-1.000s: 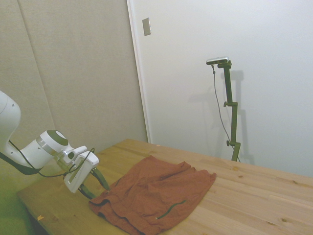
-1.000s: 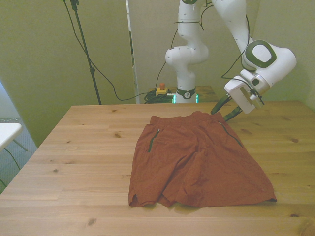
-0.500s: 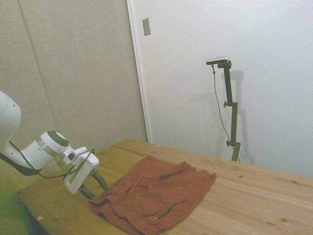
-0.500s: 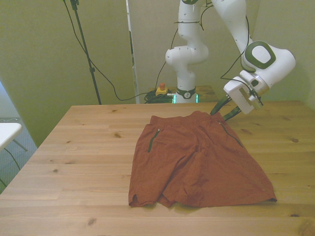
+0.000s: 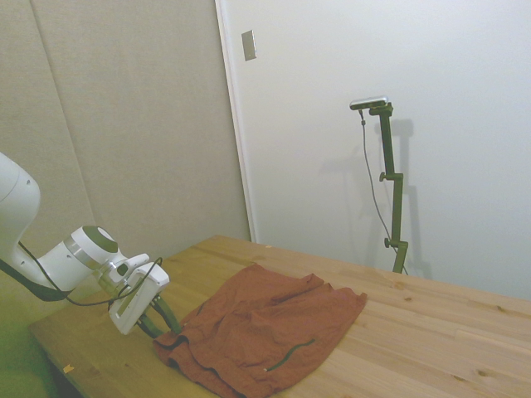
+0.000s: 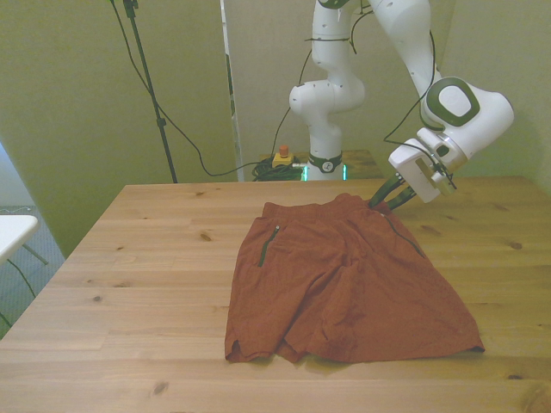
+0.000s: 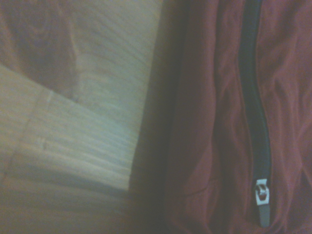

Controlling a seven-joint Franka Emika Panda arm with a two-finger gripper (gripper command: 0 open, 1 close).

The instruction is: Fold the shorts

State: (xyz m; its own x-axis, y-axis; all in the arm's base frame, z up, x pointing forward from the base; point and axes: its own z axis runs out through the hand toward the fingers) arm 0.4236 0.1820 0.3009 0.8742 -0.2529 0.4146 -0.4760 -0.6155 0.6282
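Observation:
The rust-brown shorts lie spread flat on the wooden table, waistband toward the robot, with a thin dark green stripe on each side. In the side view the shorts show wrinkled. My gripper is tilted down at the waistband corner on the front view's right, its dark fingers apart and reaching the cloth edge; the gripper is open there. The wrist view shows the shorts close up, with a dark zip stripe and metal pull beside bare table.
A yellow box with a red button sits behind the table near the robot base. Cables hang down the wall behind. The table's wooden surface extends beyond the shorts on the side view's right.
The gripper has dropped lower and moved in toward the shorts' waistband corner, its fingers already at the cloth edge and now closer together. The shorts lie as before.

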